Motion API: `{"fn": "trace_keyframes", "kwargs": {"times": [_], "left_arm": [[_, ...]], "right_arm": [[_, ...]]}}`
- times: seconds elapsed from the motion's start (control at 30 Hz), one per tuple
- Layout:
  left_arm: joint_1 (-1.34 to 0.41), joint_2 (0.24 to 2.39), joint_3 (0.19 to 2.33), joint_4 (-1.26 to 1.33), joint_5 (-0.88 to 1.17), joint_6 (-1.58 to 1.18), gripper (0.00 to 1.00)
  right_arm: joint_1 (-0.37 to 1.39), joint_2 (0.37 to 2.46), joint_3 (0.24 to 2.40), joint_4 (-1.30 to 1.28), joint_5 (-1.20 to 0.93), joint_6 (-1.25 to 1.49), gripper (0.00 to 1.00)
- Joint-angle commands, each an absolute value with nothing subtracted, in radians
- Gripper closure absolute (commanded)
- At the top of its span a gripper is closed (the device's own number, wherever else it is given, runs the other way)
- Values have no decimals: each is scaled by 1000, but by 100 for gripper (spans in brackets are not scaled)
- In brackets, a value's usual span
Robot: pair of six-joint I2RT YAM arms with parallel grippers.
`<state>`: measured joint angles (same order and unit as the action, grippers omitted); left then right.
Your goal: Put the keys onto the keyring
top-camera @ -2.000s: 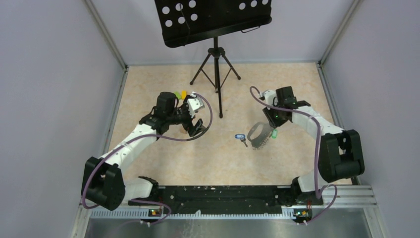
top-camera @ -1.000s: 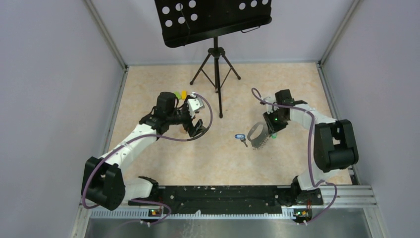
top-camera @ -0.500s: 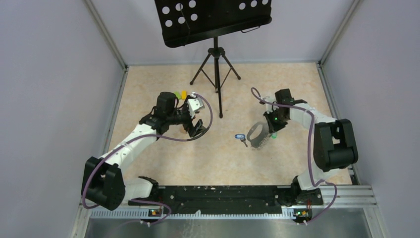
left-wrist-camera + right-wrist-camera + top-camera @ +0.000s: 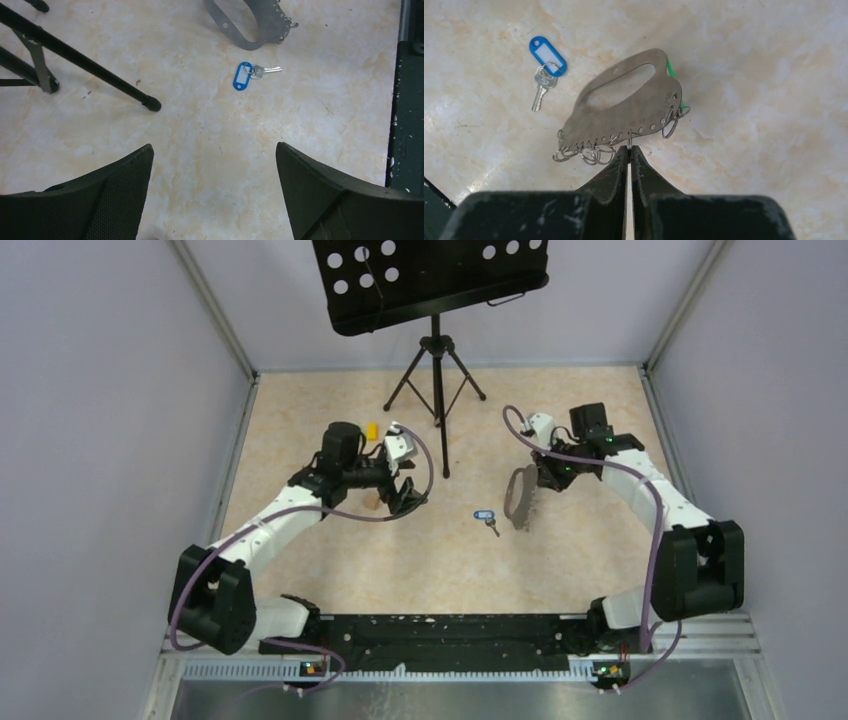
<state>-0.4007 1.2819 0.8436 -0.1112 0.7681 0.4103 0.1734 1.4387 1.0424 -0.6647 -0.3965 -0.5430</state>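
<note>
The keyring is a grey metal oval plate with a slot and several small wire rings along one edge. My right gripper is shut on one of those rings and holds the plate tilted on edge. A sliver of the green tag shows behind the plate's right end; its key is hidden. The blue-tagged key lies flat on the table just left of the plate, and shows in the left wrist view. My left gripper is open and empty, left of the key.
A black music stand's tripod stands at the back middle; one leg ends near my left gripper. A yellow block sits behind the left wrist. The black base rail runs along the near edge.
My right gripper has closed on the keyring's small ring and tipped the plate up on edge, moving back. The green tag is no longer visible from above. The left gripper has shifted slightly right.
</note>
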Motion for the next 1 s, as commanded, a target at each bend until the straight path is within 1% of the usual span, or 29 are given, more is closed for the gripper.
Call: {"fn": "trace_keyframes", "kwargs": {"times": [0.0, 0.1, 0.23, 0.33, 0.47, 0.63, 0.83, 0.97], "left_arm": [[-417, 1357, 932, -53, 879, 364, 9], [-438, 1411, 991, -34, 933, 316, 16], [-487, 1476, 1067, -8, 1006, 253, 31], [-529, 1520, 1115, 34, 1038, 227, 41], [-578, 1552, 1166, 38, 1076, 212, 49], [-605, 1546, 1163, 34, 1112, 245, 52], [-623, 1514, 1122, -36, 1126, 399, 52], [-631, 1512, 1124, -54, 1121, 431, 48]], "right_arm": [[163, 1344, 1111, -729, -529, -684, 100], [165, 1305, 1128, -762, -623, -727, 100], [193, 1273, 1135, -764, -752, -752, 100], [262, 1266, 1129, -732, -765, -745, 100], [347, 1272, 1133, -693, -776, -721, 100], [362, 1290, 1164, -681, -909, -709, 100], [366, 1296, 1174, -673, -1051, -697, 100], [386, 1294, 1159, -654, -1079, -690, 100]]}}
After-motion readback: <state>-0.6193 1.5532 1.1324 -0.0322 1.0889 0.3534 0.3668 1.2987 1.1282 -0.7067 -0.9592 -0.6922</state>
